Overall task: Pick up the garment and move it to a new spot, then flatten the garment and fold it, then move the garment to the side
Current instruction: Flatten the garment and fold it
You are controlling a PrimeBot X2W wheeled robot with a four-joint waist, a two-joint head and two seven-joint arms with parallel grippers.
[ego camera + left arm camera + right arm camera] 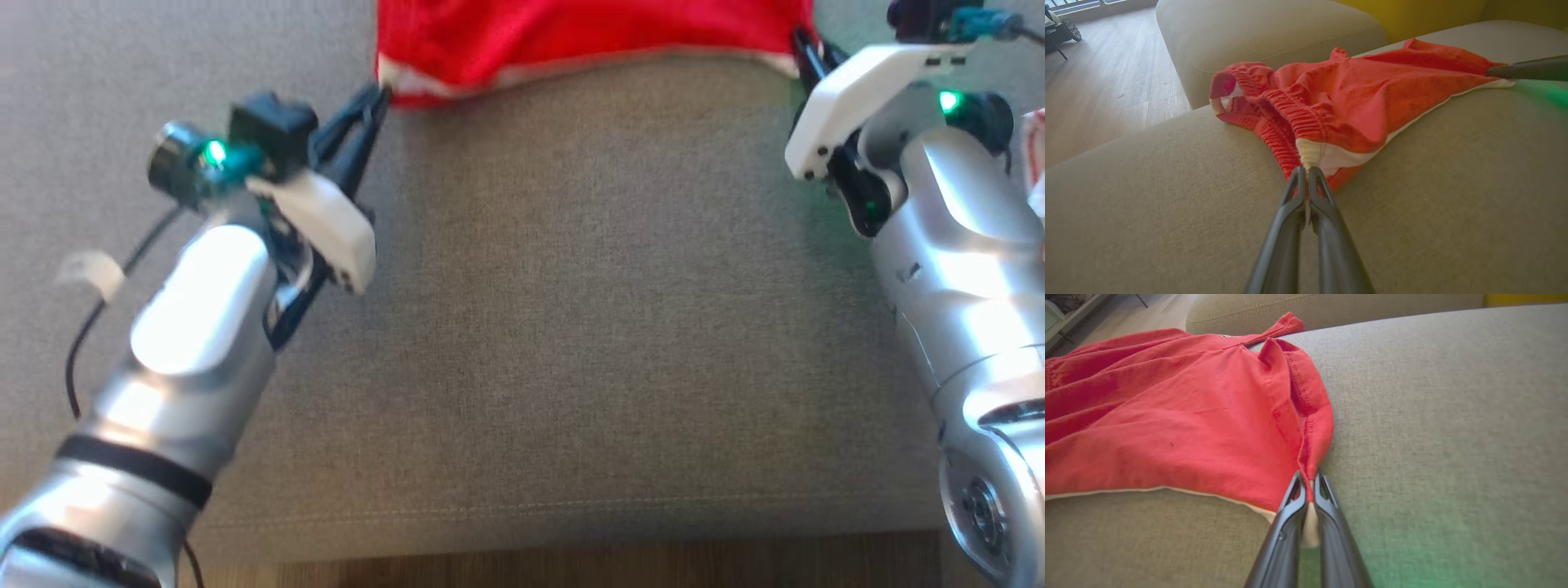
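Observation:
The garment (571,37) is a pair of red shorts with white trim, lying on a grey-beige sofa cushion (588,327) at the top of the head view. My left gripper (382,91) is shut on its left corner; the left wrist view shows the garment (1355,94) pinched at the white waistband end by the left gripper (1306,173). My right gripper (804,45) is shut on the right corner; in the right wrist view the right gripper (1308,479) clamps a red hem of the garment (1180,428). The cloth stretches between both grippers.
The cushion's front seam and edge (571,510) run along the bottom, with wooden floor (571,567) below. A second cushion (1265,36) lies beyond the garment, with wood floor (1102,77) to its left. The other arm's dark finger (1527,69) enters from the right.

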